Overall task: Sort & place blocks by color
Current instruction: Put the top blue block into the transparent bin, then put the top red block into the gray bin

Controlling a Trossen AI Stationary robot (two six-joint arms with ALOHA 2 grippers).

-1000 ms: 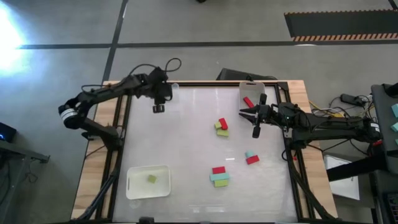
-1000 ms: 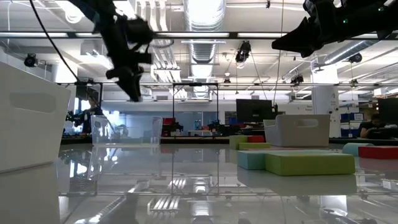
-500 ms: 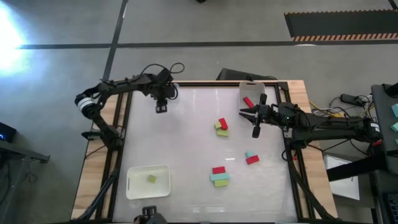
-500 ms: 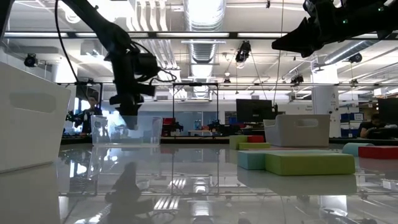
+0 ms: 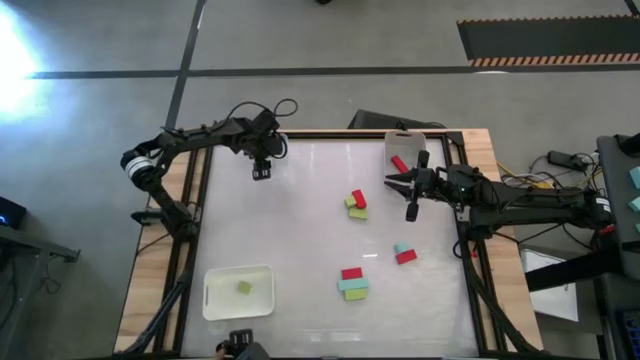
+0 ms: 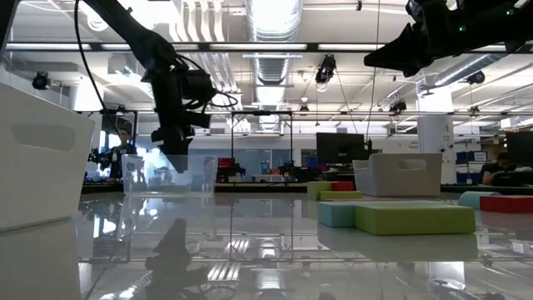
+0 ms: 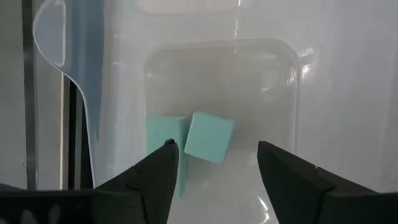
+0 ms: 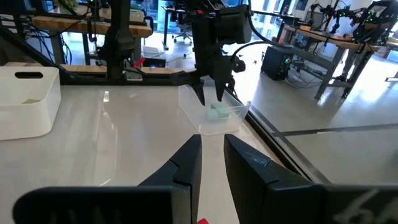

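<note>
Meanwhile, on the worktop [image 5: 300, 250]:

Near edge: a white tray [image 5: 238, 292] holds one yellow-green block [image 5: 244, 288]; beside it to the right sits a small stack [image 5: 352, 283] of red over teal over yellow-green.

Middle: a teal and red pair [image 5: 403, 252] lies toward the right side, and a red and yellow-green cluster [image 5: 357, 204] lies nearer the centre, all loose on the surface.

Right arm: the right gripper [image 5: 392, 182] hangs just beside that cluster, in front of the far-right white tray [image 5: 390, 146], which holds a red block [image 5: 399, 164]. Its jaws stand slightly parted and carry nothing.

Far left corner: the left gripper [image 7: 214, 163] hovers above a clear tray [image 7: 286, 93], jaws partly open and empty. Two teal blocks [image 7: 209, 137] rest touching each other inside that tray.

Step in hand: judging by the open jaws over the clear tray, a teal block looks just delivered, so the teal drop-off appears to be closing out.

Progress: roughly a third sorted, with seven or so blocks apparently unplaced.

Next move: the left arm likely needs to lift clear of the tray wall and travel to a loose teal block; the one in the near stack is sandwiched, so the teal in the right-hand pair seems the easier pick.
</note>
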